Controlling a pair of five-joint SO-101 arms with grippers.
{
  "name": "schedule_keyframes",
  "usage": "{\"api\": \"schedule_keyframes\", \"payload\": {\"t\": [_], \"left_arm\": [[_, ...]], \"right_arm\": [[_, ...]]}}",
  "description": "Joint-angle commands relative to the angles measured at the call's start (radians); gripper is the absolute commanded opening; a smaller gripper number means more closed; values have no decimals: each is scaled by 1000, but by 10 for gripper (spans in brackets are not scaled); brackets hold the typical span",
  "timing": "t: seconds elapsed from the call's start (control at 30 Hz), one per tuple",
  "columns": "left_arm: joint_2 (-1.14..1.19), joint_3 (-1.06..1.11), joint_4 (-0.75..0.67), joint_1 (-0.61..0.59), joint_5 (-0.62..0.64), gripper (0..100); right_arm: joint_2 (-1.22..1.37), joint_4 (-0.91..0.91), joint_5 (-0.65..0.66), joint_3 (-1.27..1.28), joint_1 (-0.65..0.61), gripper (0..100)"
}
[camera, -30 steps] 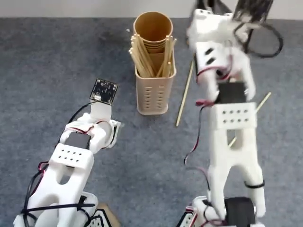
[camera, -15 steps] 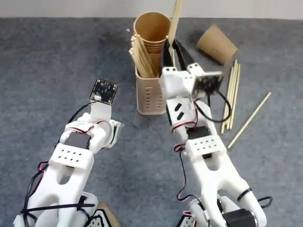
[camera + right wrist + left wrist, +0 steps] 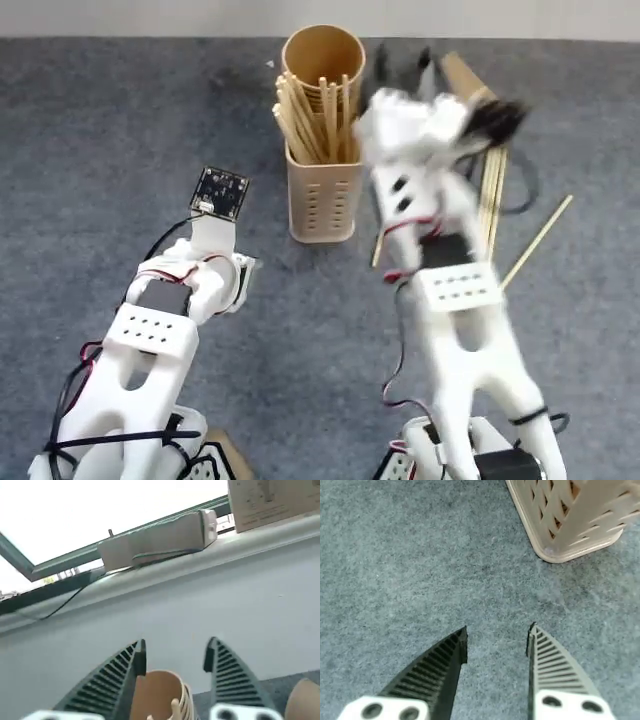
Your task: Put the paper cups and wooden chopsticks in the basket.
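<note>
At upper centre, a beige perforated plastic basket (image 3: 320,205) holds stacked brown paper cups (image 3: 322,55) and pale wooden chopsticks (image 3: 305,125); loose chopsticks (image 3: 489,212) lie right. Left fingers (image 3: 442,667) and right fingers (image 3: 112,680) gape, empty.

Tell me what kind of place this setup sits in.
Probably an indoor lab or office room: a grey carpeted surface serves as the worktop, a bright window sits above a white wall, and a printed piece of brown cardboard stands on the sill.

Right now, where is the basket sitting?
In the high view the basket stands on the grey carpet at the far middle, ahead of the left gripper, with paper cups and chopsticks inside.
</note>
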Motion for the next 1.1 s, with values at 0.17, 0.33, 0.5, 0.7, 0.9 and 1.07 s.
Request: {"api": "schedule_keyframes", "payload": {"t": [0.17,0.33,0.5,0.7,0.9,1.07], "left_arm": [[-22,-8,-17,7,-9,204],[-22,-8,-17,7,-9,204],[-22,-8,-17,7,-9,204],[-22,-8,-17,7,-9,204],[-22,-8,-17,7,-9,204],[-22,-8,-17,7,-9,204]], "right_arm": [[183,1116,60,-579,348,88],[466,1136,296,-550,429,88],[676,1098,476,-572,486,89],[776,954,443,-588,504,159],[851,941,445,-588,478,166],[885,938,445,-588,452,166]]}}
